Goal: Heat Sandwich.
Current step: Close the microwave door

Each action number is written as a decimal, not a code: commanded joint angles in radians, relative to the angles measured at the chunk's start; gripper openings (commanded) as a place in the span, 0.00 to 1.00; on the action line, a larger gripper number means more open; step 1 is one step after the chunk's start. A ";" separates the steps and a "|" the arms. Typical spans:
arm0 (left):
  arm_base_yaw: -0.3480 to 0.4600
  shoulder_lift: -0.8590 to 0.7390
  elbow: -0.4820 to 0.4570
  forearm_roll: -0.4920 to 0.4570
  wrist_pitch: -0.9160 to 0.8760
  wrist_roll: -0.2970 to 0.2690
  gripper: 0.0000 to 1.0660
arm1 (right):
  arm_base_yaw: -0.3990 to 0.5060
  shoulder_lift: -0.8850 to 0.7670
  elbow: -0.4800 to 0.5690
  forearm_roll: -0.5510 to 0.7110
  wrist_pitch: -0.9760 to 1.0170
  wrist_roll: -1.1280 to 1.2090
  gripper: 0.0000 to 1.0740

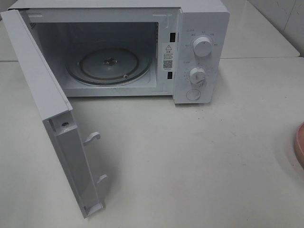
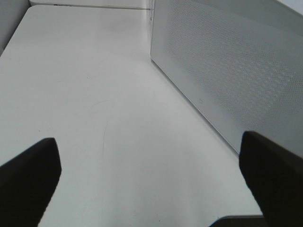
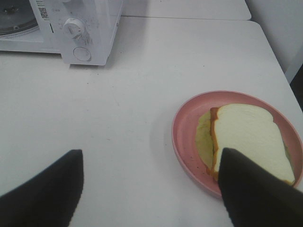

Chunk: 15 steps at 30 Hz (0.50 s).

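The sandwich (image 3: pixel 246 132), white bread with a tan crust and a pale yellow-green filling, lies on a round pink plate (image 3: pixel 181 126) in the right wrist view. My right gripper (image 3: pixel 151 189) hovers open above the table beside the plate with nothing between its fingers; one dark finger (image 3: pixel 255 194) overlaps the plate's near side in the picture. The white microwave (image 1: pixel 202 23) stands at the back with its door (image 1: pixel 42 95) swung wide open to the left and its glass turntable (image 1: pixel 107 66) bare. My left gripper (image 2: pixel 151 184) is open and empty over the table beside the door's outer face (image 2: pixel 227 71).
Only a sliver of the pink plate (image 1: pixel 300 145) shows at the right edge of the high view. The microwave's two knobs (image 1: pixel 203 47) and its button face front. White tabletop (image 1: pixel 190 166) stretches in front of the microwave. Neither arm appears in the high view.
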 commanded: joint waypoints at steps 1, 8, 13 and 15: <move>-0.001 -0.015 0.004 -0.004 -0.015 -0.001 0.92 | -0.004 -0.028 0.001 -0.001 -0.009 0.006 0.70; -0.001 -0.015 0.004 -0.020 -0.015 -0.001 0.92 | -0.004 -0.028 0.001 -0.001 -0.009 0.006 0.70; -0.001 0.008 -0.004 -0.026 -0.031 -0.038 0.89 | -0.004 -0.028 0.001 -0.001 -0.009 0.008 0.70; -0.001 0.030 -0.017 -0.034 -0.048 -0.051 0.87 | -0.004 -0.028 0.001 -0.001 -0.009 0.008 0.70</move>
